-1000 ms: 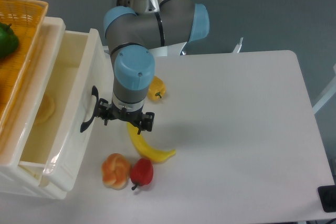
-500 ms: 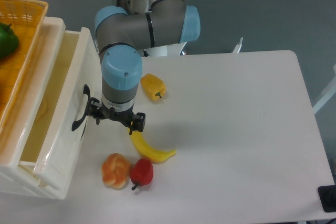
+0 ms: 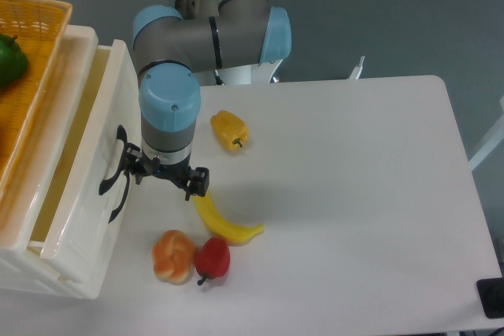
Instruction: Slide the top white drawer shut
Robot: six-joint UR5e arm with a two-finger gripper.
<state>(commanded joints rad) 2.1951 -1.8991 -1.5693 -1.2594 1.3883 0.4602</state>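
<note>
The deep cream-white plastic top drawer (image 3: 83,171) with the curved black handle (image 3: 116,172) sits at the left edge of the white table (image 3: 354,194), partly pulled out, its front panel facing right and its long side running away from the camera. The black two-finger gripper (image 3: 163,178) is right up against that handle, fingers spread apart and gripping nothing. Just beside it lie a yellow banana (image 3: 223,223), a red pepper (image 3: 213,259) and an orange round bun (image 3: 173,255).

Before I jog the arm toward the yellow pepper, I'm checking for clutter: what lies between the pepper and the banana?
Nothing: bare white tabletop separates the yellow pepper from the banana in the fixed camera view.
</note>
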